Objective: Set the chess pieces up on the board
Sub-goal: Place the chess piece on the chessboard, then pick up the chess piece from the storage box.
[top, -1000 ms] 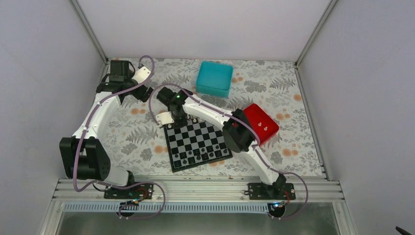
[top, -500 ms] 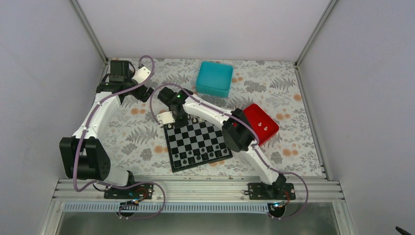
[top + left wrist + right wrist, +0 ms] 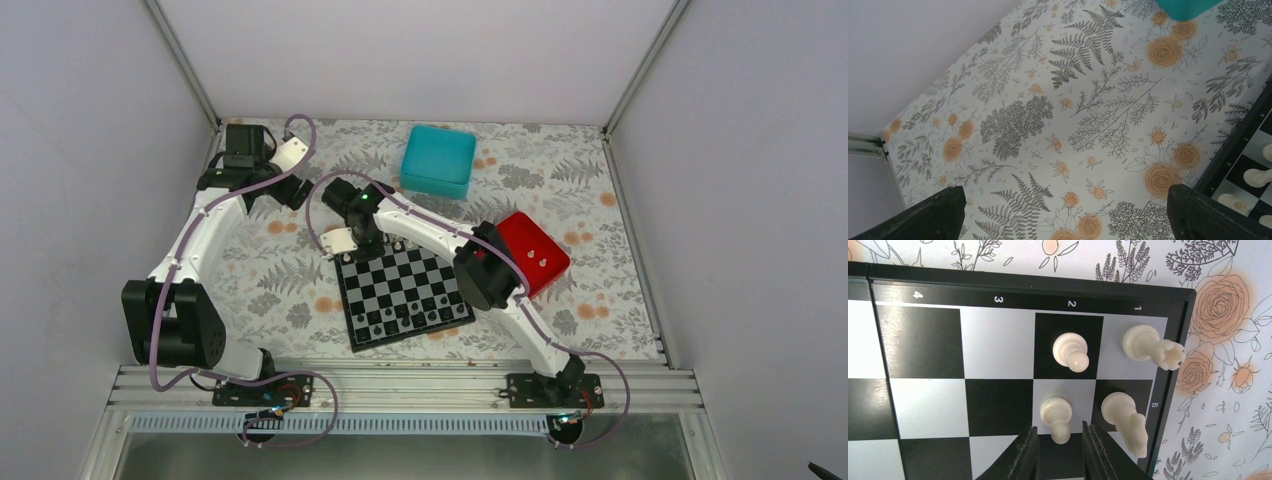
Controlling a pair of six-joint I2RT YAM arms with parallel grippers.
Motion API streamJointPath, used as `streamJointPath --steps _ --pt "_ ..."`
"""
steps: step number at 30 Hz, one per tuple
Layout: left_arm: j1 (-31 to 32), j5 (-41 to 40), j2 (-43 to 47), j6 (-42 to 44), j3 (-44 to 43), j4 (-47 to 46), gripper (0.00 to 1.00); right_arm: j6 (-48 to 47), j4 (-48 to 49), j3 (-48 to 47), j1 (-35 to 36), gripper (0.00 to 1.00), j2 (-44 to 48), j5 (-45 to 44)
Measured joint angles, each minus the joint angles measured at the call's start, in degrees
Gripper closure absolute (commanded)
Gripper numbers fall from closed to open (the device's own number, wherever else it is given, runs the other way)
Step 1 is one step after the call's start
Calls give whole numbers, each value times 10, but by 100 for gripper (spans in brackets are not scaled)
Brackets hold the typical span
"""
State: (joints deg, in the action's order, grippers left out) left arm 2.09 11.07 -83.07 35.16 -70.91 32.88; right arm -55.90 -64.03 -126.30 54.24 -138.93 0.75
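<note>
"Four cream pieces are standing in the board [image 3: 928, 340] corner now. What is changing?"

"The right end effector [image 3: 1060, 432] is letting go. A second ago its fingers [image 3: 1023, 455] were pinching, and now they are parting, leaving slim gaps either side of the pawn [image 3: 1057, 415]."

"So that pawn is being left on its square?"

"Seemingly, yes. It is standing upright on a light square, its head between the tips, at 12 o'clock from them. A knight [image 3: 1125, 420] is sitting at its 3 o'clock, another pawn [image 3: 1071, 351] at 12, a rook [image 3: 1148, 346] toward 1."

"And from above?"

"The right arm is reaching over the board's 11 o'clock corner."

"The left end effector [image 3: 1070, 220]?"

"Hanging wide open, gripping nothing, over the flowered surface [image 3: 1048, 100], with the board edge lying at its 3 o'clock."
</note>
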Motion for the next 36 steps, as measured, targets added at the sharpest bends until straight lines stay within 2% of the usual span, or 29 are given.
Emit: streamJointPath --steps 8,13,16,20,23,25,29,36 --pt "0 0 2 0 0 0 0 13 -11 4 -3 69 46 -6" --pt "0 0 9 0 0 -2 0 27 -29 66 -40 64 216 5" --pt "0 1 13 0 0 -9 0 32 -32 127 -118 63 344 17" --pt "0 2 13 -3 0 -16 0 30 -24 245 -289 62 456 15" --pt "0 4 11 -9 0 -26 0 23 -21 334 -392 62 471 12" --pt "0 7 8 -14 0 -33 0 18 -17 393 -429 60 471 11" --pt "0 10 3 -16 -1 -39 0 11 -7 490 -451 58 471 10" --pt "0 10 -1 -20 -1 -45 0 8 43 560 -470 59 450 -14"
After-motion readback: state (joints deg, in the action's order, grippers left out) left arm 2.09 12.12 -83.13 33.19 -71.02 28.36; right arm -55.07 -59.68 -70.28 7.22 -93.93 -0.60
